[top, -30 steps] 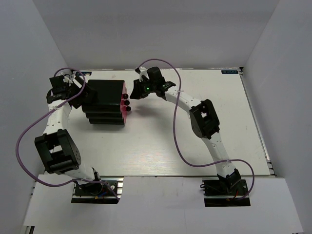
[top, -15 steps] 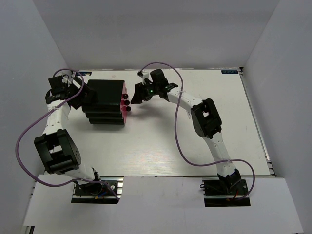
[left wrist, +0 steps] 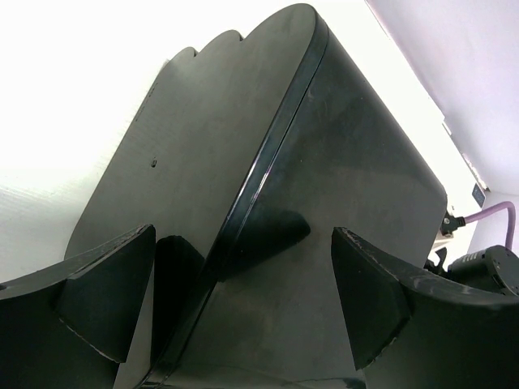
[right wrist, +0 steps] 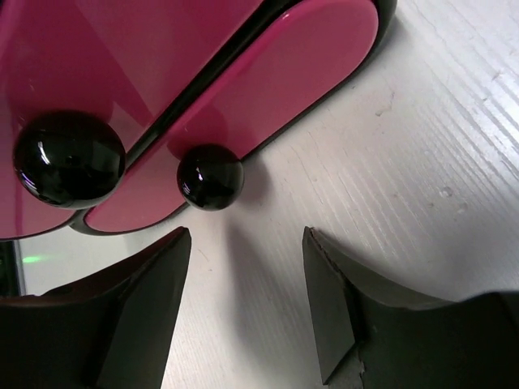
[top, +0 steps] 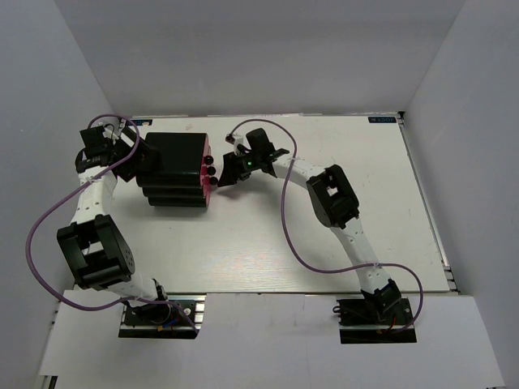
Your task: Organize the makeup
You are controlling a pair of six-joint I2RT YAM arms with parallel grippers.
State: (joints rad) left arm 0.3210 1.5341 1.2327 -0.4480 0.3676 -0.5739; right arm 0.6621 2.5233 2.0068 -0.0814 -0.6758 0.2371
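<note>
None of the makeup shows in any view. The large black box (top: 172,168) with pink drawer fronts (top: 208,172) stands at the left of the table. My left gripper (top: 139,158) is open against the box's back; the left wrist view shows its glossy black back (left wrist: 324,186) filling the space ahead of my open gripper (left wrist: 243,308). My right gripper (top: 226,173) is open and empty just right of the drawers. In the right wrist view a pink drawer front (right wrist: 276,73) and its small black knob (right wrist: 210,177) lie just ahead of my gripper (right wrist: 247,300), apart from the fingers.
A larger black knob (right wrist: 69,158) sits on the drawer beside it. The white table (top: 324,227) has a raised edge at the back and right. White walls enclose the table on three sides. Purple cables loop over both arms.
My right gripper has moved nearer, down to the drawer knobs, with its elbow following. The left arm and the box have not moved.
</note>
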